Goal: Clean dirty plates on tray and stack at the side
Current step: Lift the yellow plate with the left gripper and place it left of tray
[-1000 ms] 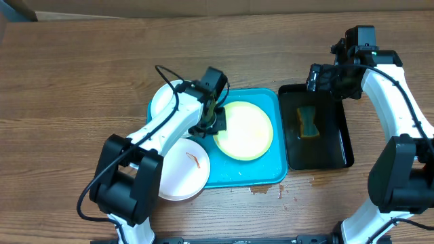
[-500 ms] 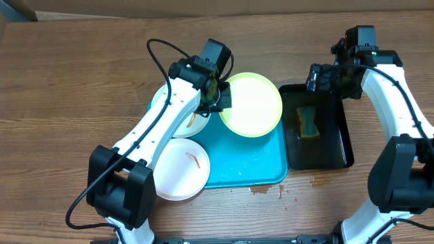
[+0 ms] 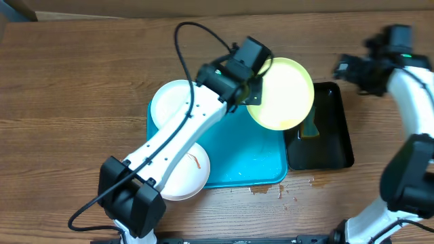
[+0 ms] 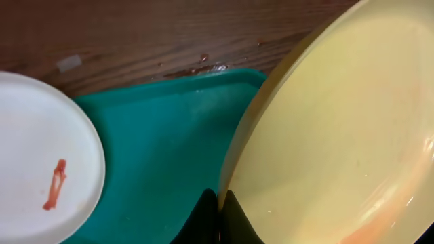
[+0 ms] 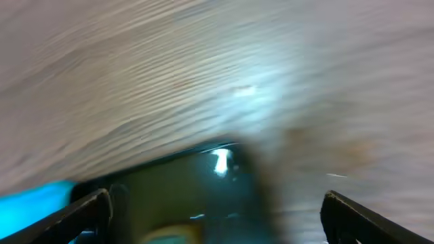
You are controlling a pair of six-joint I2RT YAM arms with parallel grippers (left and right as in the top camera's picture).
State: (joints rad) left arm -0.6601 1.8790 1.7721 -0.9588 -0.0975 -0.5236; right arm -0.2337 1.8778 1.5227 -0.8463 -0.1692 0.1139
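Your left gripper point(image 4: 218, 203) pinches the green-rimmed plate point(image 3: 281, 93) by its rim only, so a jolt could drop it. Your right gripper point(image 5: 213, 196) stands spread and empty.

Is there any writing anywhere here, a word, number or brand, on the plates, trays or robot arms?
None readable. No word, number or logo shows on the green-rimmed plate, back white plate, front white plate, turquoise tray, black tray, left arm or right arm. The right wrist view is too blurred to read anything.

Narrow tray point(image 3: 336, 145) right of wide tray point(image 3: 244, 160), plate point(image 3: 285, 95) above both
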